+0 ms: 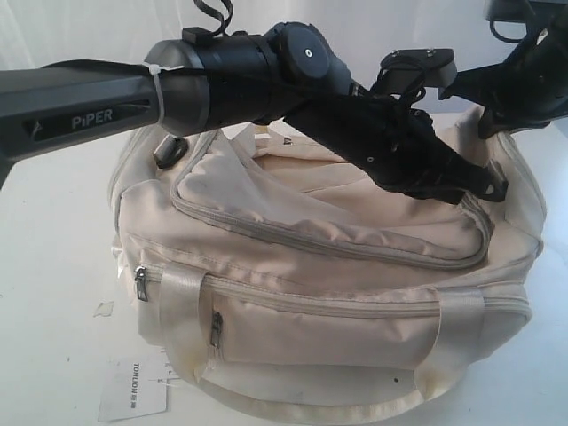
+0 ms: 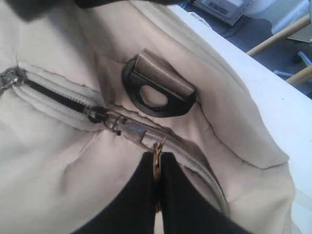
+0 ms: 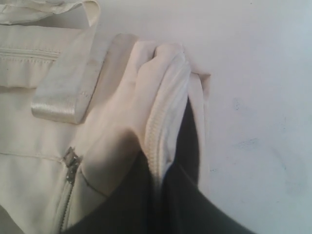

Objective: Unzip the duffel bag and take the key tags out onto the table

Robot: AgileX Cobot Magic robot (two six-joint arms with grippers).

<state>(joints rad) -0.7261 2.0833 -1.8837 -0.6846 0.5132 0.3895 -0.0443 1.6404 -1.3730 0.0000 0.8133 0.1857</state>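
Left gripper (image 2: 157,163) clamped on the grey metal zipper pull (image 2: 132,131) of the cream fabric duffel bag (image 1: 337,293) — right gripper (image 3: 163,168) closed, pinching the bag's end seam.

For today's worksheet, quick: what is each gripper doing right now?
Left gripper: closed on the zipper pull ring.
Right gripper: closed on a fold of the duffel bag.

Reads "PiPER" in pale letters along the grey left arm (image 1: 80,117) in the exterior view, with a small triangular mark just before the word. Reads "TONLION", printed sideways in dark letters, on the white paper label (image 1: 131,389) just in front of the bag (image 1: 355,293); finer print after it too small to tell. Nothing legible in either wrist view.
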